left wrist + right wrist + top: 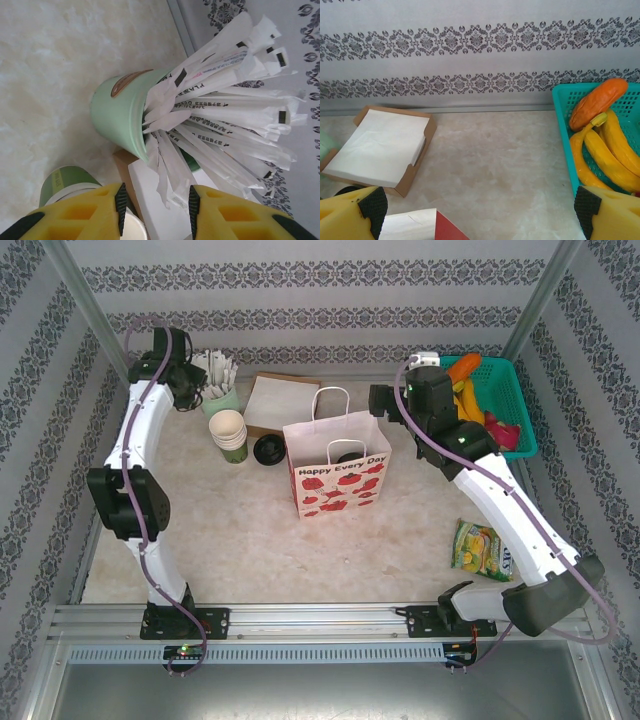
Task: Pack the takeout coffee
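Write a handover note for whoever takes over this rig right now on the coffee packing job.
Left gripper: jaws partly open around wrapped sticks in the green stick cup, nothing clamped.
Right gripper: wide open, empty, above the table behind the paper bag.
Takeout coffee: lidded, in the bag.
Done: coffee packed.
Left: grasp a wrapped stick, set it in the bag.
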Controlling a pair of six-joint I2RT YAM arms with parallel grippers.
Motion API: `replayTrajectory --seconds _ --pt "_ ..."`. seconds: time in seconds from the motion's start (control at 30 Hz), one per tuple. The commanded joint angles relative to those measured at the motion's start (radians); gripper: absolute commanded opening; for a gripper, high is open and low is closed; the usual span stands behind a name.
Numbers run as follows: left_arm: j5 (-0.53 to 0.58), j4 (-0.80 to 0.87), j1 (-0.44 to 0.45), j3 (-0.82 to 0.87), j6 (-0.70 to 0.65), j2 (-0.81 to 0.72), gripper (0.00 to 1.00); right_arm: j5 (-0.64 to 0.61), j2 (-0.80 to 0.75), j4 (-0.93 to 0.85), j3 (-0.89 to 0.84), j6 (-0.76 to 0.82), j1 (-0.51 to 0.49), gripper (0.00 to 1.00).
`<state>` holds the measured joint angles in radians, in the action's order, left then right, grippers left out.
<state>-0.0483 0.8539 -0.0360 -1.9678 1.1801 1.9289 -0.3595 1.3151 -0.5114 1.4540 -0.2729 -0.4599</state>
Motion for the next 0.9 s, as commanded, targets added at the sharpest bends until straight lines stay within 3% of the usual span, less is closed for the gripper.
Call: replayTrajectory --seconds 0.0,0.3,0.47,0.67,0.87 --pt "-0.01 0.034 0.016 -0.031 0.018 0.024 0.4 -0.03 -0.03 0.004 -0.018 0.019 0.009 0.98" --pt "-0.023 0.037 0.018 -0.056 0.013 0.037 0.21 -0.042 -0.045 0.004 -0.032 0.028 0.01 0.98" --pt "-0.014 0.056 0.018 -0.068 -0.005 0.026 0.16 -0.042 -0.046 0.004 -0.037 0.026 0.01 0.98" --pt "0.031 0.075 0.018 -0.074 -0.036 -0.012 0.0 -0.04 -0.04 0.006 -0.029 0.029 0.01 0.98" --pt "0.077 0.073 0.017 -0.08 -0.147 -0.058 0.0 -0.029 -0.036 0.011 -0.026 0.02 0.01 0.98"
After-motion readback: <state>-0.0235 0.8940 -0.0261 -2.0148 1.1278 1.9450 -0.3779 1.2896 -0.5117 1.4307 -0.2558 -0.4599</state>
